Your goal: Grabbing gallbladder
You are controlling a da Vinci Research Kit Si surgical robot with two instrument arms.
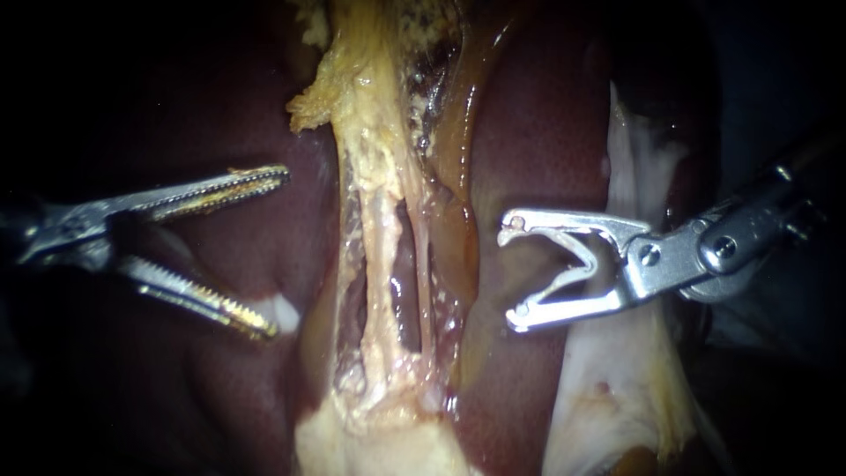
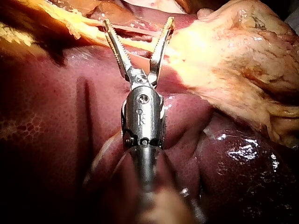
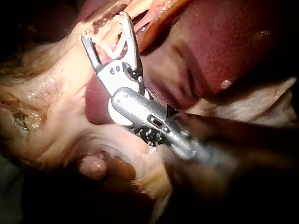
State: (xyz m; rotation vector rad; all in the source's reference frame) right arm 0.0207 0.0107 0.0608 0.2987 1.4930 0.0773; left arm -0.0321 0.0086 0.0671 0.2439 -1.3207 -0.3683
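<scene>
A band of pale yellow tissue (image 1: pixel 374 132) runs down the middle between dark red liver lobes (image 1: pixel 546 115). It widens into a yellow mass at its lower end (image 1: pixel 379 441). Two thin tubes (image 1: pixel 381 256) lie bared in its middle. My left instrument (image 1: pixel 278 251) stands left of the band with its serrated jaws open, holding nothing. In the left wrist view those jaws (image 2: pixel 138 22) gape just short of the yellow strands, beside a bulky yellow mass (image 2: pixel 233 60). My right instrument (image 1: pixel 511 273) sits right of the band, jaws open, with a white clip (image 1: pixel 577 256) seated between them (image 3: pixel 104 26).
A white, thin sheet of membrane (image 1: pixel 617 370) drapes over the liver under my right instrument's shaft. Amber fluid glistens along the band's right edge (image 1: pixel 458 176). The far left and right of the endoscope view are dark.
</scene>
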